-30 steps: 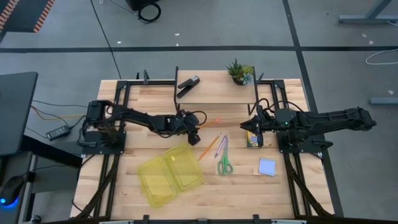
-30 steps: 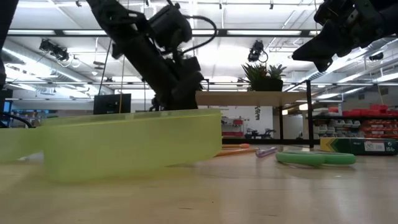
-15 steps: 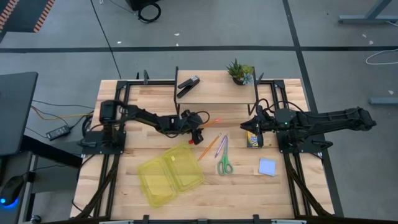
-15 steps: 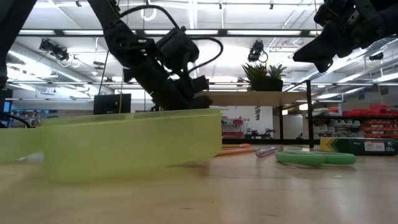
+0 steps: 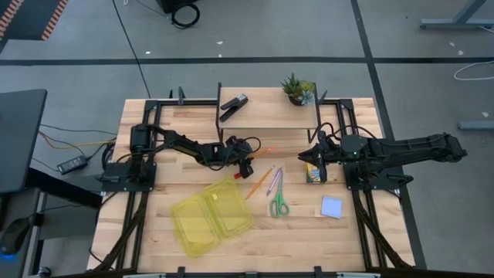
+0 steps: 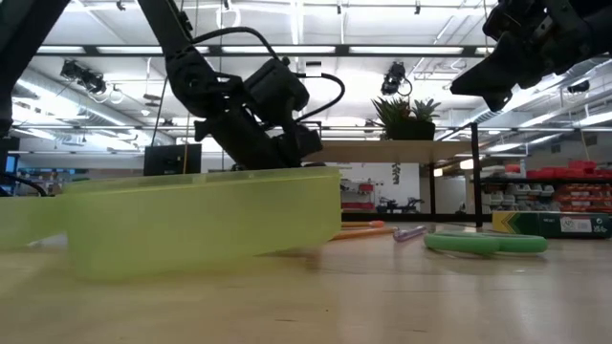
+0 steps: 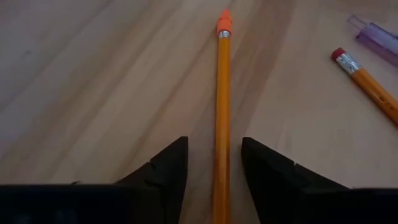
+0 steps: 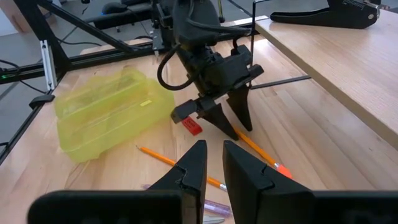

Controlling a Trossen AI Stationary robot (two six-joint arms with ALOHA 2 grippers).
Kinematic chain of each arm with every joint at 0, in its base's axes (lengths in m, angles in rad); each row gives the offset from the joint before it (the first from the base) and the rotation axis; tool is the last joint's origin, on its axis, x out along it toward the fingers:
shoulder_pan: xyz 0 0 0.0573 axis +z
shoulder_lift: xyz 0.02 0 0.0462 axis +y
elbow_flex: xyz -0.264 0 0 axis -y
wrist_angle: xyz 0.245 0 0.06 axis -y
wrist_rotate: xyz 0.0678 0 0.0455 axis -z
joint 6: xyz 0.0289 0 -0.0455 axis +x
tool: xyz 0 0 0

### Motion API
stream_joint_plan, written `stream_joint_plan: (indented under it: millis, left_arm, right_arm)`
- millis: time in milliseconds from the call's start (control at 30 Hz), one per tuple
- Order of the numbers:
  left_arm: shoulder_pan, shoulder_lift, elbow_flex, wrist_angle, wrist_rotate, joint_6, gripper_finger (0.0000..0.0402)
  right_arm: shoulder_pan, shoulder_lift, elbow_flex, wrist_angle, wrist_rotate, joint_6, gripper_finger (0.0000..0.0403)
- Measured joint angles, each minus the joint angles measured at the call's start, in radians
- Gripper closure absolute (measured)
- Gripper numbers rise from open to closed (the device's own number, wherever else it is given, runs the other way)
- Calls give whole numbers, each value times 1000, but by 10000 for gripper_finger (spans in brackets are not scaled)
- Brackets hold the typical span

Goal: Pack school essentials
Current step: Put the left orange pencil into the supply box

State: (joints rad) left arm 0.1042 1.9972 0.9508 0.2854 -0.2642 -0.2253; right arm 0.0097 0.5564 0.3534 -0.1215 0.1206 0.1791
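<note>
While we sweep across from nine o'clock, we find the yellow-green box (image 5: 211, 218) lying open toward seven o'clock on the table (image 5: 363, 239). Near the centre, the left gripper (image 5: 248, 164) is down low, its jaws parted on either side of an orange pencil (image 7: 222, 112), not closed on it. A tiny red eraser (image 8: 191, 126) sits just beside those fingers. A second pencil (image 5: 259, 182), the purple pen (image 5: 276, 181) and the green-handled scissors (image 5: 279, 202) lie just past centre. Out at three o'clock the right gripper (image 5: 312, 160) hangs with its jaws nearly together and empty, and the pale blue notepad (image 5: 332, 206) lies toward four o'clock.
</note>
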Motion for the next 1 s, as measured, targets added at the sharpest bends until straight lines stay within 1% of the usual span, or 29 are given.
stream_joint_plan:
  millis: [233, 400, 500, 533, 733, 867, 1000]
  left_arm:
    - [-1, -2, 2, -33, 7, 0, 294]
    - [-4, -3, 2, -60, 8, 10, 348]
    - [-3, -4, 2, -79, 28, 11, 382]
    - [-3, -4, 2, -81, 32, 11, 388]
    - [-2, -4, 0, -71, 31, 10, 380]
    - [-4, -19, -2, -68, 33, 12, 392]
    - [-8, -44, -5, -90, 42, 27, 391]
  right_arm:
    - [0, 0, 0, 0, 0, 0, 343]
    - [0, 0, 0, 0, 0, 0, 343]
    - [0, 0, 0, 0, 0, 0, 343]
    - [0, 0, 0, 0, 0, 0, 343]
    - [0, 0, 0, 0, 0, 0, 343]
    - [0, 0, 0, -1, 0, 0, 343]
    - [0, 0, 0, 0, 0, 0, 343]
